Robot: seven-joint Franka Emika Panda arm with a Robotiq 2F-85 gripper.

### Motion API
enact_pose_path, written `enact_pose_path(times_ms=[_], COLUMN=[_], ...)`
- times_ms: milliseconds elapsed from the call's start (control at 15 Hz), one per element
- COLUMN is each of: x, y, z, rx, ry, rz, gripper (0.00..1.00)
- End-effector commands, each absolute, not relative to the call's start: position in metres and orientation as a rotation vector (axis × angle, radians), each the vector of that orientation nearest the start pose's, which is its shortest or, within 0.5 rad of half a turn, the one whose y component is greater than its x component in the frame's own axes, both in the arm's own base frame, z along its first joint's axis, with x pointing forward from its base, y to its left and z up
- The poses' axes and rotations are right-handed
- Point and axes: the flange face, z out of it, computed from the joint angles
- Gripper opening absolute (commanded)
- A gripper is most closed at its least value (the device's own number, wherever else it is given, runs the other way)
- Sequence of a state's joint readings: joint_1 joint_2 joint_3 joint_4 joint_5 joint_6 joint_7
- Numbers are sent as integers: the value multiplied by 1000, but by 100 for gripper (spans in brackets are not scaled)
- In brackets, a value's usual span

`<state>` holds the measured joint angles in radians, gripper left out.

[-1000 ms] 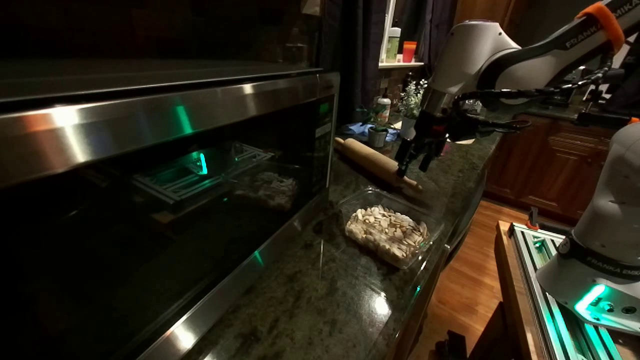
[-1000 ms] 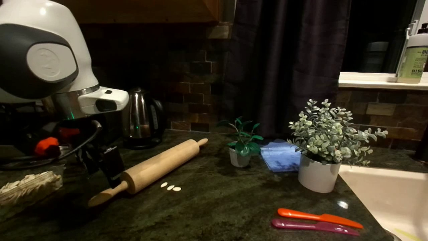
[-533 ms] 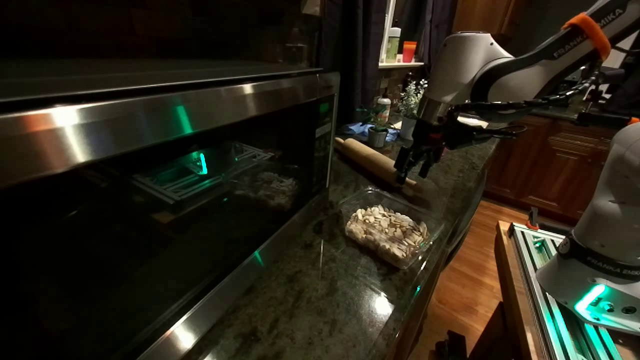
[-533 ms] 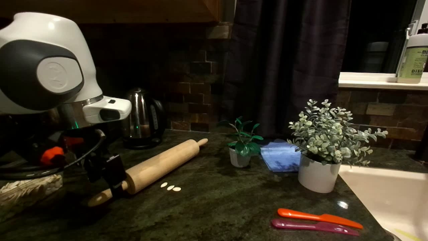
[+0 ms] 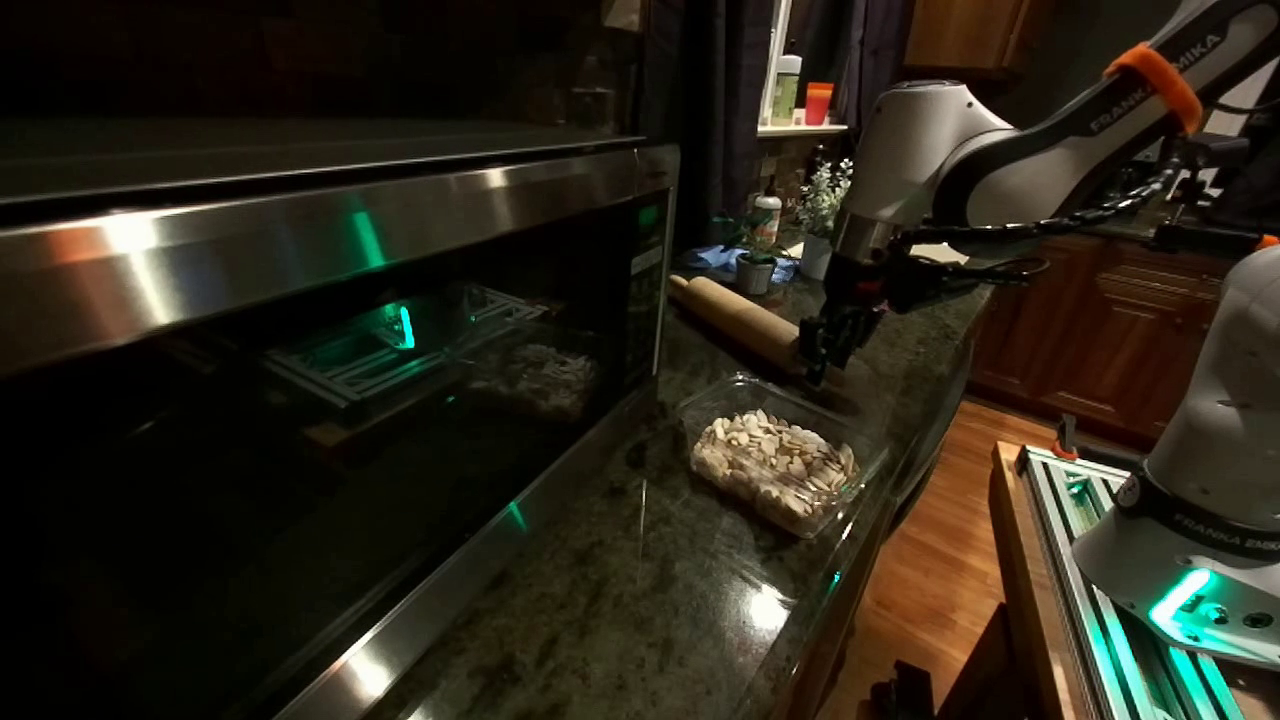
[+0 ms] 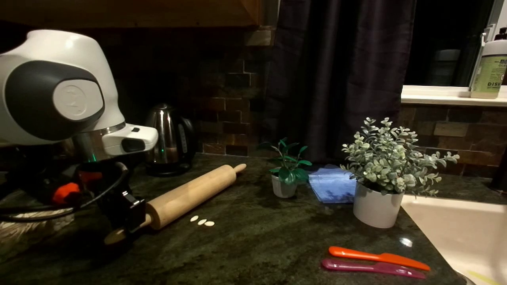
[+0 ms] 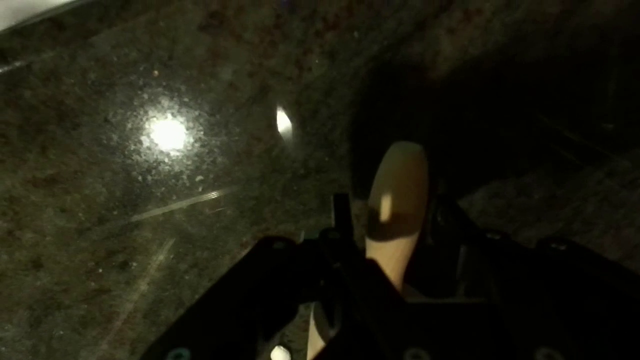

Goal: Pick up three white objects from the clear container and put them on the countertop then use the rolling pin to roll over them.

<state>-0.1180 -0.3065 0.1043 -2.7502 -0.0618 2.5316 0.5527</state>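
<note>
Gripper (image 7: 393, 209) is lower than 1 second ago, robot arm (image 5: 915, 150) down with it, and the jaws have drawn in from their wide spread. Now partway together, 1 finger (image 7: 342, 212) on each side of the handle (image 7: 402, 170) of the rolling pin (image 6: 192, 194), at the end nearest the clear container (image 5: 725, 396). Wrist view: thin gap looks visible along 1 side, other side lost in shadow, so can't tell if they pinch the wood or just straddle it. Rolling pin hasn't shifted; lies on the countertop (image 6: 257, 253) in both exterior views. 3 white objects (image 6: 202, 222) sit just beside its barrel, same spots as before. Clear container unmoved too in an exterior view, heap of white objects inside.
</note>
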Motion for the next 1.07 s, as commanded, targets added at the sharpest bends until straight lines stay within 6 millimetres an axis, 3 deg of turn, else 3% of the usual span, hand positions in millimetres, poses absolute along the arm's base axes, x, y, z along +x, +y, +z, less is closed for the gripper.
enact_pose_path(times_ms=[0,67,133,600,1000], x=[392,392,392,390,388], y=[-8,-8,-8,-10,-38], z=[312,311,313,315,311], rx=[-3094,-3096,-3091,-3074,-3034], ry=[812,811,814,841,947], rz=[-160,-157,-159,-129,-105], gripper=[15,6,4,7,7])
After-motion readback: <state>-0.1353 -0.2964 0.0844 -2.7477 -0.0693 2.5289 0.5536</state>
